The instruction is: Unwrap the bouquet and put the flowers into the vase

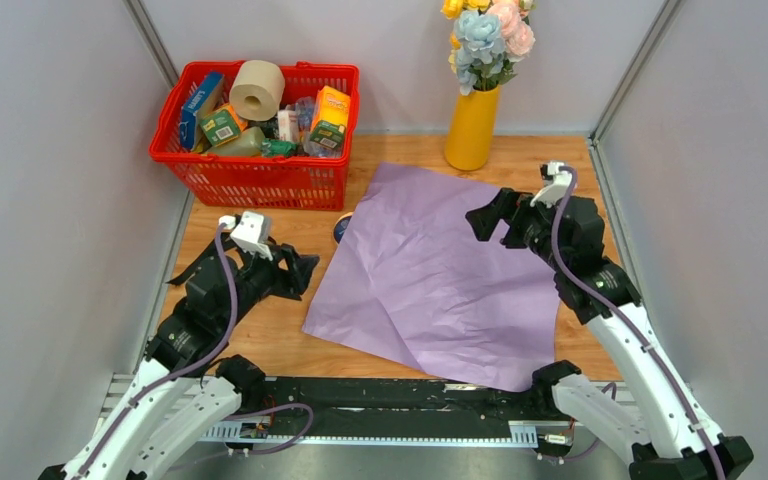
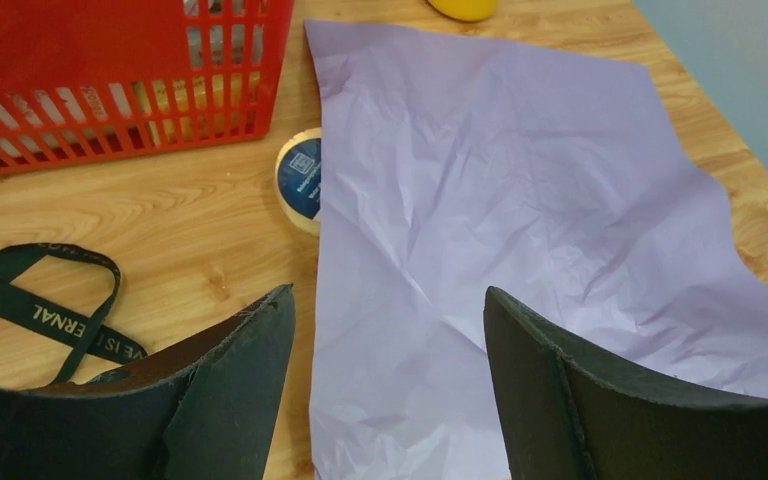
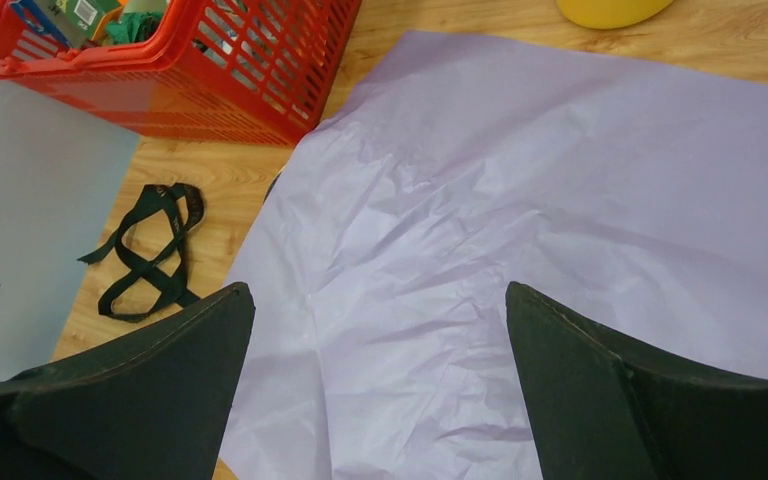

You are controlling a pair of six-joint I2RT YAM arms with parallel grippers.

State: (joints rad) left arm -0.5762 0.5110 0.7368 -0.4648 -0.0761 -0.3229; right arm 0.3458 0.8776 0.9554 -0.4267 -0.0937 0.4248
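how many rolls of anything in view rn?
2. A beige paper roll lies on top of the goods in the red basket; a tape roll sits on the table beside the basket, partly under the lilac paper. The basket may hide more.

The crumpled lilac paper sheet (image 1: 440, 275) lies flat on the middle of the wooden desk (image 1: 280, 330). Just behind its far edge stands the tall yellow-orange cylindrical vase (image 1: 471, 128), with the pink, yellow and pale blue artificial flowers (image 1: 488, 35) in it. The red plastic basket (image 1: 250, 182) sits at the back left. A cream tape roll (image 2: 300, 183) lies between basket and sheet, partly under the sheet's left edge. The black fabric ribbon (image 2: 60, 322) lies left of the sheet, before the basket.
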